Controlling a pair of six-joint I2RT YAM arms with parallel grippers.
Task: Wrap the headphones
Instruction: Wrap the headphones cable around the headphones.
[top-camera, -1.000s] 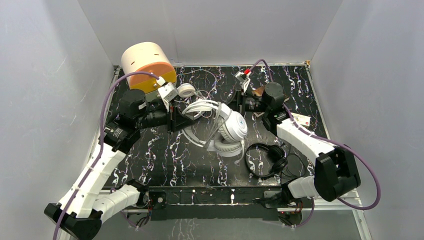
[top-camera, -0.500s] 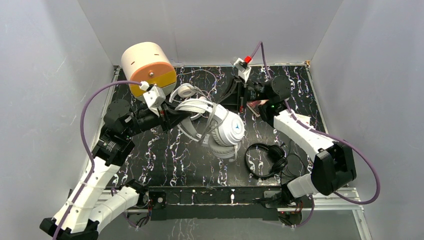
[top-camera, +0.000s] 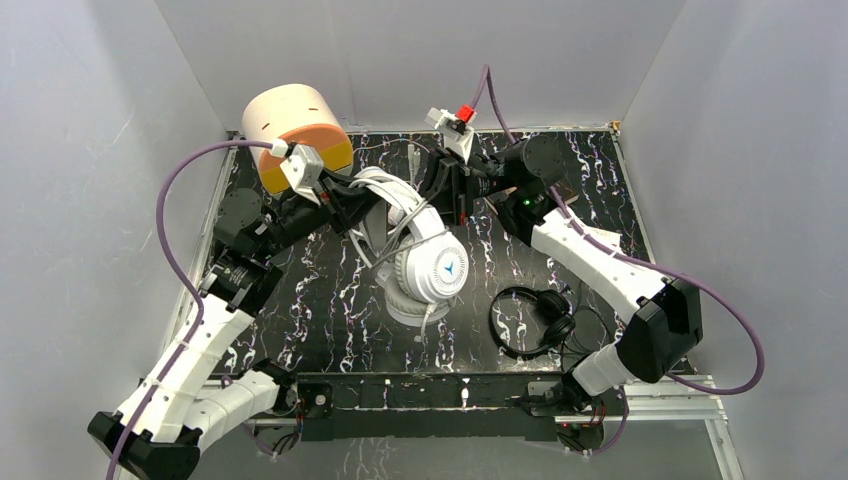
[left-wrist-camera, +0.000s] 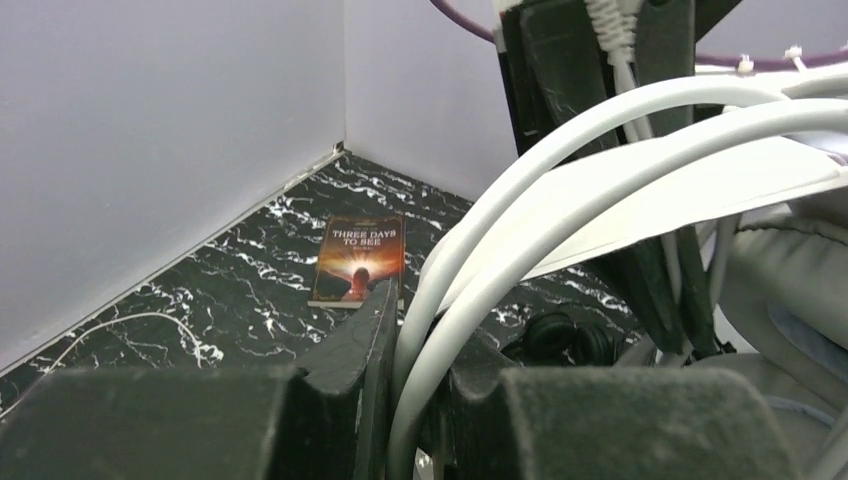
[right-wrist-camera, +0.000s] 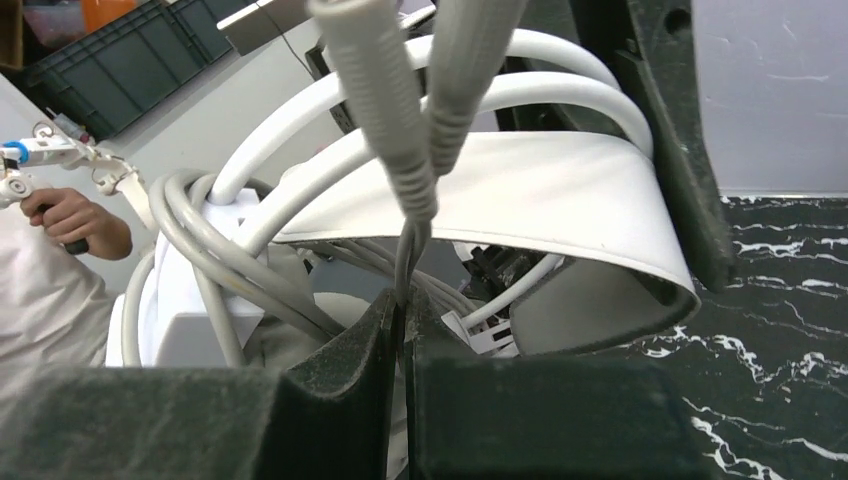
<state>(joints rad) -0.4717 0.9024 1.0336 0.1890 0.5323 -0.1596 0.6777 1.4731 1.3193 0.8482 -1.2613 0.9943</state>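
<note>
big wht headphones, grey cord looped rnd headband

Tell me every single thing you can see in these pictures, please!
Big headphones: one, white, held up above the table's middle.
Cord: one, grey, ending in two plugs.
Small headphones: one, black, lying on the table, near right.
Round tub: one, cream and orange, back left corner.
Book: one, orange-brown cover, flat on the table near a corner.
Table: one, black with white veins.
Walls: three, pale grey, around the table.
Person's hand: one, beyond the table, right wrist view only.
Left arm: one, white and black; jaws shut on the headband.
Right arm: one, white and black; jaws shut on the cord.
</note>
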